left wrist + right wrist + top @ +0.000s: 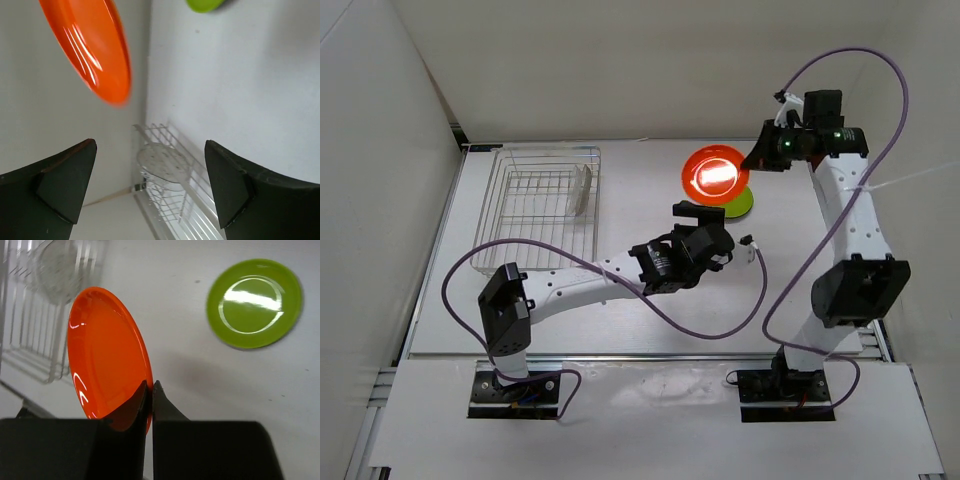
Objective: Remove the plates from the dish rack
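Note:
The silver wire dish rack (520,215) stands at the back left of the table. One translucent clear plate (580,190) stands on edge inside it by its right side. My right gripper (760,155) is shut on the rim of the orange plate (715,175) and holds it tilted in the air above the lime green plate (745,205), which lies flat on the table. In the right wrist view the fingers (167,407) pinch the orange plate (107,355). My left gripper (705,222) is open and empty at mid-table. The black plate is out of view.
In the left wrist view the rack (175,205) with the clear plate (162,162) shows far off between my open fingers. White walls close in the table at the back and both sides. Purple cables loop from both arms over the near table.

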`<state>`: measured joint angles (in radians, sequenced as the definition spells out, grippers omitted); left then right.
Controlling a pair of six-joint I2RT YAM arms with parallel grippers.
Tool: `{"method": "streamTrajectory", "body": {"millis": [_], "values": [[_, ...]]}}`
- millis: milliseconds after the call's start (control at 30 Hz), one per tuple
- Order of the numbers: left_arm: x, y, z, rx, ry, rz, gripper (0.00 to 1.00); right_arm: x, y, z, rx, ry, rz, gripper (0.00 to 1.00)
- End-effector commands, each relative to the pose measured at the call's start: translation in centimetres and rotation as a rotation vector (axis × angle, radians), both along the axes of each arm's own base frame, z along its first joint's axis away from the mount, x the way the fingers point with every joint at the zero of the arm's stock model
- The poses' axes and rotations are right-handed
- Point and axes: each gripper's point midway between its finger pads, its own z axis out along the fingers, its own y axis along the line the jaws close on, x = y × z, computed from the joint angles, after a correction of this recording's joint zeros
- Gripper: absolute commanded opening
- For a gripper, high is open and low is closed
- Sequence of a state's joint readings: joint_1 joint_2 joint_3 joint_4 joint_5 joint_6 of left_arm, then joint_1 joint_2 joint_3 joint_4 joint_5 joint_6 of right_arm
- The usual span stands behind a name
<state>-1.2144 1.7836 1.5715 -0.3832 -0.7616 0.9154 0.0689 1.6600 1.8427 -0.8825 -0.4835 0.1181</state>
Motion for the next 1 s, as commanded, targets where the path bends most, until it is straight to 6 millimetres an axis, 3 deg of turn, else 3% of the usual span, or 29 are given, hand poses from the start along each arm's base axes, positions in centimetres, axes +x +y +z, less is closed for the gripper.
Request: {"method": "streamTrajectory", "body": {"millis": [0, 100, 133, 233, 267, 300, 333, 367, 400, 433, 467, 567, 600, 667, 700, 800, 967], "values": [[-1.9, 2.0, -0.5, -0.035, 0.139, -0.008, 1.0, 4.9, -4.4, -2.2, -0.003, 0.032, -0.181, 0.0], [1.0, 4.0, 0.7, -0.098, 0.122, 0.077, 1.0, 7.4, -6.9, -4.1, -0.009, 0.032, -0.239, 0.0], [3.1, 5.8, 1.2, -0.132, 0.118, 0.145, 1.0, 7.8, -8.1, -4.9, -0.016, 0.042, -0.267, 0.0], [7.3, 8.5, 4.6, -0.295, 0.088, 0.282, 1.0, 8.9, -8.8, -7.0, -0.005, 0.073, -0.262, 0.0], [9.7, 11.0, 4.7, -0.32, 0.095, 0.359, 1.0, 9.2, -9.7, -8.3, -0.029, 0.09, -0.273, 0.0], [11.0, 11.8, 6.9, -0.425, 0.085, 0.394, 1.0, 9.4, -9.9, -9.2, -0.044, 0.095, -0.275, 0.0], [12.1, 13.1, 7.6, -0.468, 0.084, 0.432, 1.0, 9.8, -10.2, -9.0, -0.058, 0.073, -0.278, 0.0], [14.2, 15.8, 7.6, -0.5, 0.083, 0.509, 1.0, 9.9, -10.2, -10.1, -0.059, 0.093, -0.278, 0.0], [15.0, 16.9, 8.1, -0.566, 0.089, 0.552, 1.0, 10.4, -10.7, -10.9, -0.079, 0.096, -0.297, 0.0], [15.8, 18.0, 10.5, -0.643, 0.065, 0.568, 1.0, 10.5, -10.7, -11.8, -0.085, 0.112, -0.29, 0.0], [17.1, 20.3, 10.8, -0.681, 0.074, 0.603, 1.0, 10.6, -11.0, -12.4, -0.099, 0.121, -0.302, 0.0], [18.0, 22.6, 11.9, -0.758, 0.088, 0.631, 1.0, 11.6, -12.0, -13.9, -0.139, 0.132, -0.327, 0.0], [18.4, 24.0, 11.5, -0.77, 0.098, 0.66, 1.0, 12.2, -12.2, -14.3, -0.152, 0.127, -0.326, 0.0], [18.8, 24.8, 11.0, -0.798, 0.134, 0.661, 1.0, 12.4, -12.2, -15.0, -0.153, 0.144, -0.324, 0.0], [19.2, 26.4, 10.7, -0.813, 0.144, 0.69, 1.0, 12.7, -12.5, -15.2, -0.169, 0.141, -0.327, 0.0], [19.4, 28.4, 9.5, -0.871, 0.213, 0.731, 1.0, 13.1, -12.6, -16.6, -0.171, 0.17, -0.325, 0.0], [18.0, 28.2, 9.2, -0.918, 0.283, 0.711, 1.0, 13.7, -12.6, -17.1, -0.182, 0.159, -0.296, 0.0]]}}
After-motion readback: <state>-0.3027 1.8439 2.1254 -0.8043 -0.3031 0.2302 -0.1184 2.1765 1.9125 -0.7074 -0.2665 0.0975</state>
